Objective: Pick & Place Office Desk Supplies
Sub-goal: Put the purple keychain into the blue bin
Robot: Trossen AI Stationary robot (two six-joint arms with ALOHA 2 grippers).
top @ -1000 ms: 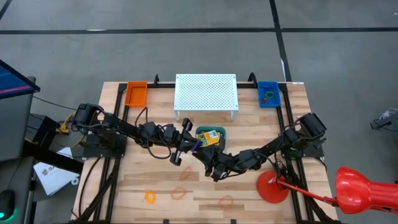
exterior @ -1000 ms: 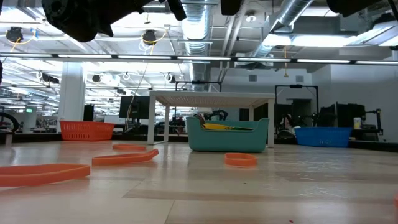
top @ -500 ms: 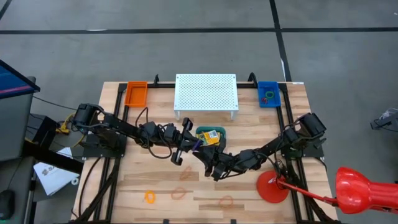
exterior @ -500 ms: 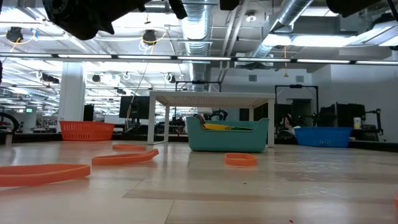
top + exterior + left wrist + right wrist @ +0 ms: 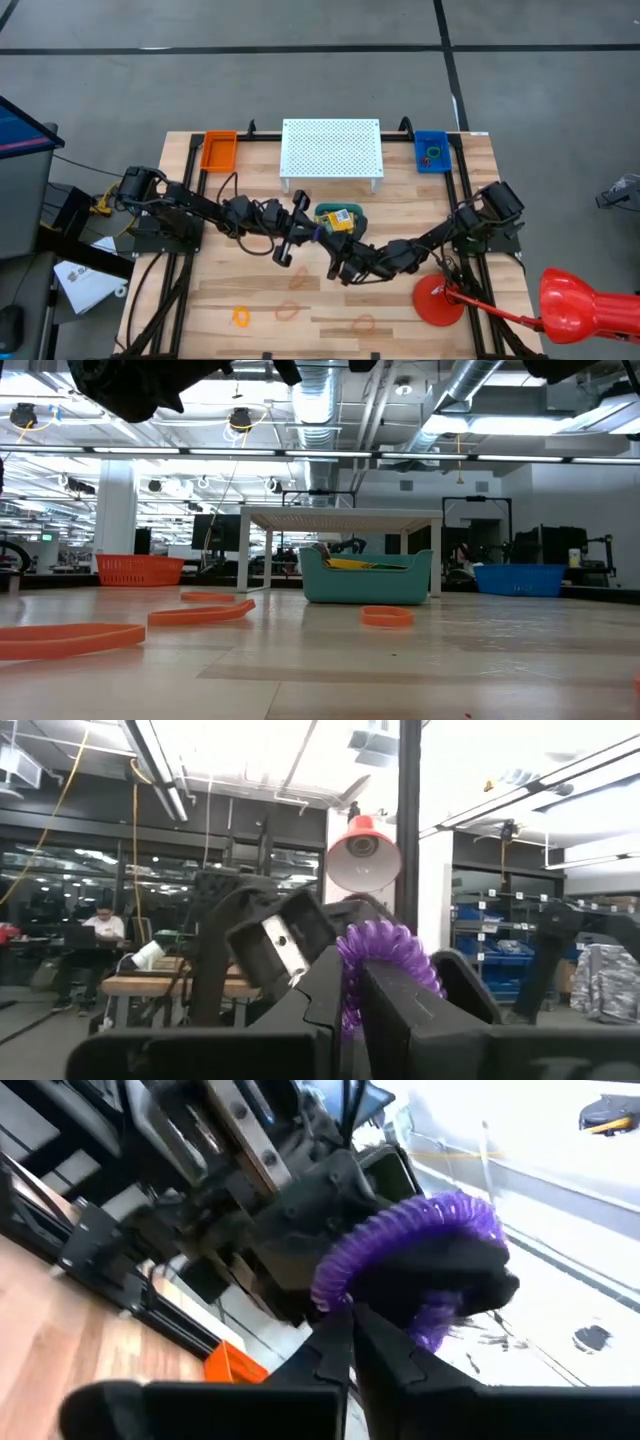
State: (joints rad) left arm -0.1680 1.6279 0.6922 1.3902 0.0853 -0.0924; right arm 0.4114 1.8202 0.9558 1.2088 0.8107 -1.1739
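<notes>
A purple coiled loop is held in the air between my two grippers, over the middle of the table just in front of the teal bin. My left gripper is shut on it from the left. My right gripper is shut on it from the right. A yellow-and-green crayon box lies in the teal bin. Several orange rubber bands lie flat on the wood near the front edge, and they also show in the low view as orange rubber bands. My left gripper pinches the purple loop between its two fingers at one side of the coil. The rest of the loop arches out past the fingertips, clear of the table. My right gripper pinches the loop's other side between its fingertips, close against the left gripper's fingers. The loop stays clear of the table.
A white perforated stand is at the back middle, with an orange bin to its left and a blue bin to its right. A red disc and a red lamp are at the front right.
My right gripper has shut on the purple loop beside the left gripper, and its wrist has rolled a little. Both hands have stayed in place, and the loop has stayed in the air between them.
</notes>
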